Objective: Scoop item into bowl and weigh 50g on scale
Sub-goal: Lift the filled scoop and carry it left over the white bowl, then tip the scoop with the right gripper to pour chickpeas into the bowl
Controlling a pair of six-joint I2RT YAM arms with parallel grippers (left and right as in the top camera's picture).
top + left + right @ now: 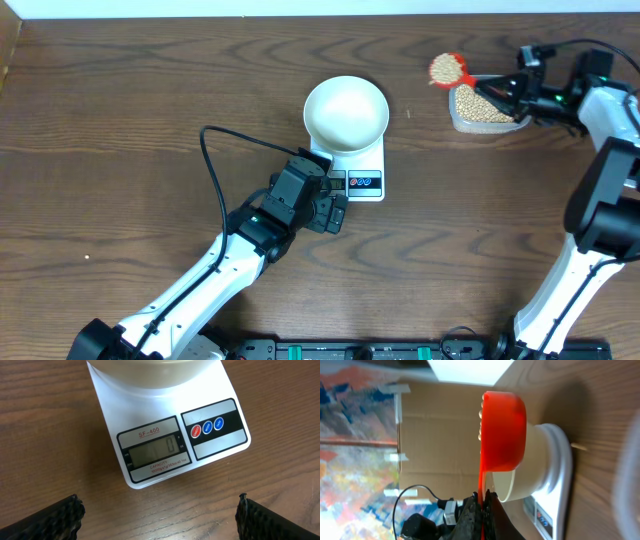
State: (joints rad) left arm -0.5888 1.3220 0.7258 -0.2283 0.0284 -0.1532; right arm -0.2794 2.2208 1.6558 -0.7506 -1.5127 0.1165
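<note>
The white bowl point(346, 112) stands empty on the white scale point(366, 182); in the left wrist view the scale's display point(152, 452) reads 0 and the bowl's point(150, 372) lower wall shows at the top. My right gripper point(507, 92) is shut on the handle of a red scoop point(452, 70) heaped with tan beans point(443, 69), held above the left end of a clear tub of beans point(482, 108). In the right wrist view the scoop point(504, 430) hangs in front of the bowl point(520, 465). My left gripper point(337, 214) is open and empty, just in front of the scale.
A black cable point(215, 150) loops over the table left of the scale. The table's far edge runs along the top of the overhead view.
</note>
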